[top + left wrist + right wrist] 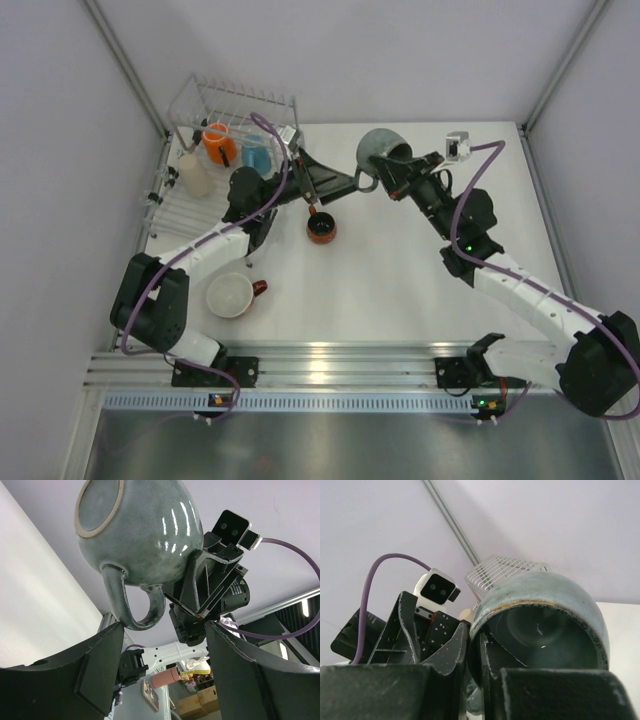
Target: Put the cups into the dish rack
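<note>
- Currently my right tool [398, 160] is clenched on a grey-green glazed mug [376, 146], held up off the table [400, 300] near the far middle.
- On the right wrist camera, one finger [449, 655] sits outside the mug's wall and the other inside the mouth, pinching the rim between them.
- The mug lies tilted on its side; on the left wrist camera I see its unglazed base ring and its handle [131, 605] hanging down.
- My left tool [345, 183] is released, jaws wide apart, reaching out right beside the mug.
- The handle's lower end hangs just above the gap between the left fingers [95, 670], close to one of them. I cannot tell whether it touches.
- The dish rack [240, 100] sits in the far left corner.
- An orange mug [218, 143] and a light blue mug [257, 156] stand in it side by side.
- A beige tumbler [193, 175] stands upright at the rack's left part, nearer to me than the orange mug.
- A small red mug with a dark inside [320, 228] sits upright on the table, just on my side of the left tool.
- A wide white cup with a red handle [231, 295] sits upright on the table beside the left arm, close to the rack's near edge.
</note>
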You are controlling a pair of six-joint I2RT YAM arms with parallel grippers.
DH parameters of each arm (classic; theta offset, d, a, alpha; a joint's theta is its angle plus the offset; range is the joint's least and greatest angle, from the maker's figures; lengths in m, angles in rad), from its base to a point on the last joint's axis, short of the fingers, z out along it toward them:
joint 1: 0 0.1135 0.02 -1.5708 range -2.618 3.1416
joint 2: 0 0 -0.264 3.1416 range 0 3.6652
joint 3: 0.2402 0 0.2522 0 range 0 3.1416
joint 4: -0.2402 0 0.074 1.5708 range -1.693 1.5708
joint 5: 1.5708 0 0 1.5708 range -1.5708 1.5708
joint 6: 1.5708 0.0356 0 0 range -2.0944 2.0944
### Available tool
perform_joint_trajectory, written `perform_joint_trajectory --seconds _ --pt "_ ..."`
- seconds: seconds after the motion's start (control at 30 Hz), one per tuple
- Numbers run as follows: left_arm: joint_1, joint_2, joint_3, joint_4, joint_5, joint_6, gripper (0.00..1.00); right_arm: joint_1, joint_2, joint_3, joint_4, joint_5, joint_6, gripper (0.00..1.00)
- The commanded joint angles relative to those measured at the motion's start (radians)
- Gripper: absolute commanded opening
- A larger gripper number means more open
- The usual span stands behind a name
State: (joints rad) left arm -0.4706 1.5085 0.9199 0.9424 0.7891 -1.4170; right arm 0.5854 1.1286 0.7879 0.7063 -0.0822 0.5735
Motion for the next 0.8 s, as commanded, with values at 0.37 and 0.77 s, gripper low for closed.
perform_joint_trajectory --seconds 0.37,0.77 --pt "-0.036 0.009 0.045 0.081 0.027 -0.020 0.68 0.067 -0.036 0.076 0.209 -0.086 0.042 0.00" --pt "-0.034 0.075 0.014 0.415 0.007 -0.298 0.10 0.073 -0.024 0.034 0.220 -0.094 0.046 0.00"
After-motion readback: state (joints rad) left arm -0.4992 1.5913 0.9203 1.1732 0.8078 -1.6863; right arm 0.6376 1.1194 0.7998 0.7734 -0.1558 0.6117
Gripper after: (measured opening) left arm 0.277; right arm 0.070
